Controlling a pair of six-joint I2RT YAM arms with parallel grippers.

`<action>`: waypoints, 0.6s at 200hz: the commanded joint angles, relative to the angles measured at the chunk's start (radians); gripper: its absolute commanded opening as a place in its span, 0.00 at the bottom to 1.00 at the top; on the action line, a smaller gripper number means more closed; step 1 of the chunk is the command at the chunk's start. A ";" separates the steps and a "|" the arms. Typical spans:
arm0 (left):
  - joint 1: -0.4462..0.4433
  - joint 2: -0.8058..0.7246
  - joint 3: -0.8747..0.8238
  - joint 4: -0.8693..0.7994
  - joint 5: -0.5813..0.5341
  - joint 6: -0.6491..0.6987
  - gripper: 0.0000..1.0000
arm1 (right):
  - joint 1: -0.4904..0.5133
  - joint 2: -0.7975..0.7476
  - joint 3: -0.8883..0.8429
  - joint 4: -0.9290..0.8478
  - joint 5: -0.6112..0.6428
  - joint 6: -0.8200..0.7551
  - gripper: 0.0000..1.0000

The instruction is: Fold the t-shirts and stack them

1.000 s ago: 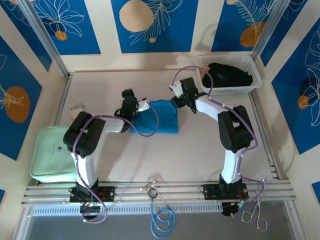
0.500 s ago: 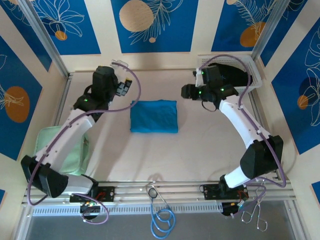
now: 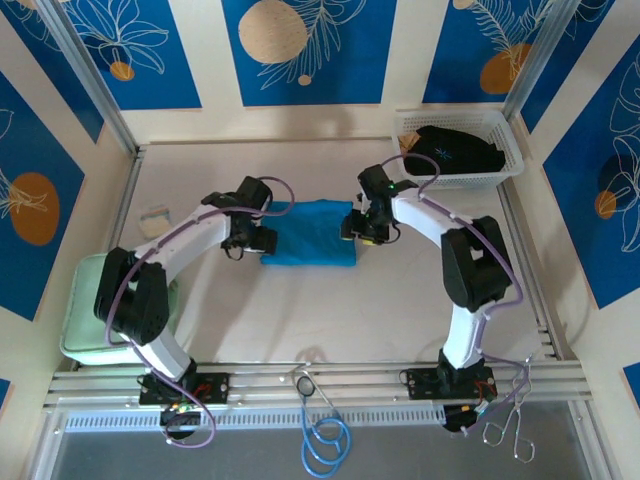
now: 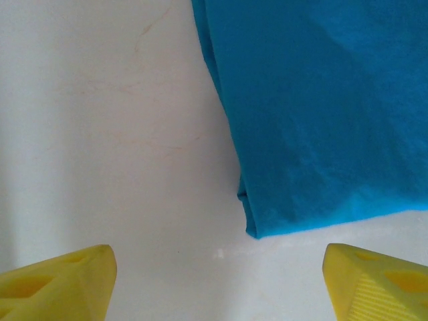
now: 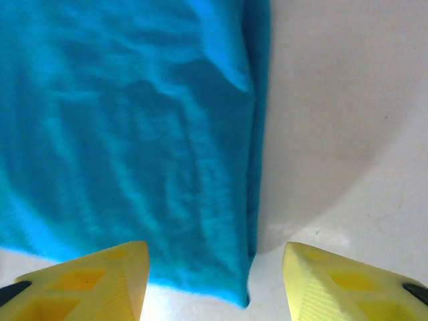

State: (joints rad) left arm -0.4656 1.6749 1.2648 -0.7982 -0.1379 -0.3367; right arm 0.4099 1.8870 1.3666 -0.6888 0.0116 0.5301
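Left tool point(image 4: 215, 271) open at the left edge of teal t-shirt point(image 3: 308, 232); right tool point(image 5: 214, 271) open astride its right edge. Advise pinching all layers evenly.

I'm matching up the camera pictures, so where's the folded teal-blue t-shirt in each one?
Top external: teal-blue t-shirt, middle of the pale tabletop.
Left wrist: upper right, its corner low centre.
Right wrist: left and centre, edge running downward.
Shared landmark: that tabletop along the shirt's folded edge.
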 commanded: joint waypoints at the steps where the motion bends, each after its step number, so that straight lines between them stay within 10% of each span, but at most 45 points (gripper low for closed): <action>1: 0.004 0.062 0.028 0.059 0.013 -0.061 0.77 | 0.012 0.038 0.033 0.010 0.017 0.042 0.56; 120: 0.019 0.382 0.105 0.236 0.082 -0.074 0.34 | 0.015 0.172 0.058 0.056 -0.004 0.059 0.32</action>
State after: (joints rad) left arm -0.4595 1.9877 1.3663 -0.5911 -0.0776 -0.4019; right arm 0.4198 2.0205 1.4010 -0.6388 0.0250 0.5777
